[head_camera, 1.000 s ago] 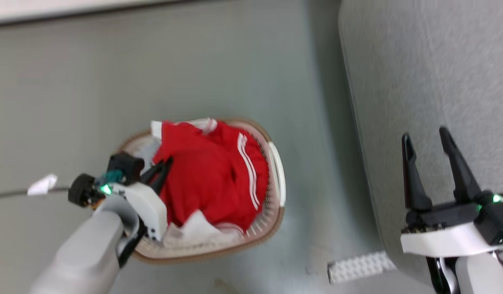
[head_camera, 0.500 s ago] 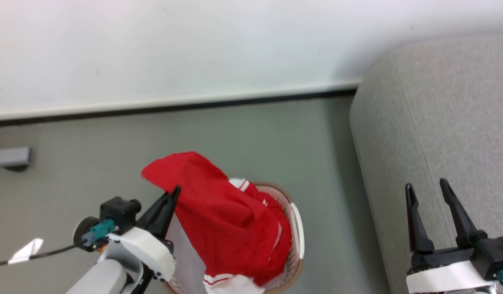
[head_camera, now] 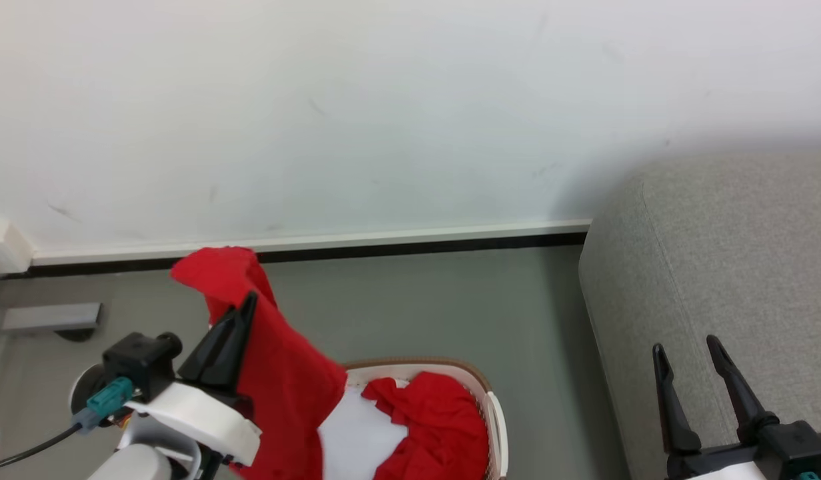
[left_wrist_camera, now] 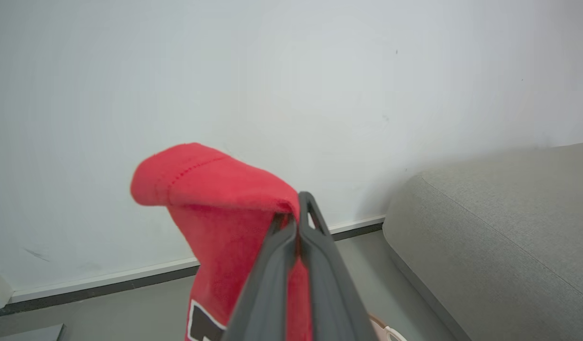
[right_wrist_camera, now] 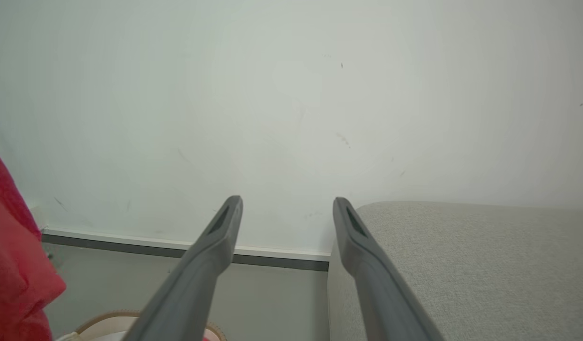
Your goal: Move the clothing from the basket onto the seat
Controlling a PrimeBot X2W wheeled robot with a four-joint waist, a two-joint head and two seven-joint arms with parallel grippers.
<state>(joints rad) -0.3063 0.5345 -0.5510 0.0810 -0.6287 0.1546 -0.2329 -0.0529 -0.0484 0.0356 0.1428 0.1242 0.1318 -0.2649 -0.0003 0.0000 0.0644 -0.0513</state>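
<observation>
The clothing [head_camera: 277, 387] has risen above the basket [head_camera: 417, 365] in my closed left jaws; right jaws open; the seat [head_camera: 717, 267] comes next.

The basket [head_camera: 417, 365] runs off the bottom edge, its left rim seemingly hidden behind hanging clothing [head_camera: 284, 387].

Head camera looks down from behind my left gripper [head_camera: 249, 301]; both wrist cameras face the wall [right_wrist_camera: 291, 94], probably sharing the seat [left_wrist_camera: 499, 227].

Left gripper [head_camera: 249, 301] lifted clothing [head_camera: 284, 387] higher above basket [head_camera: 417, 364]; head camera tilted up.
</observation>
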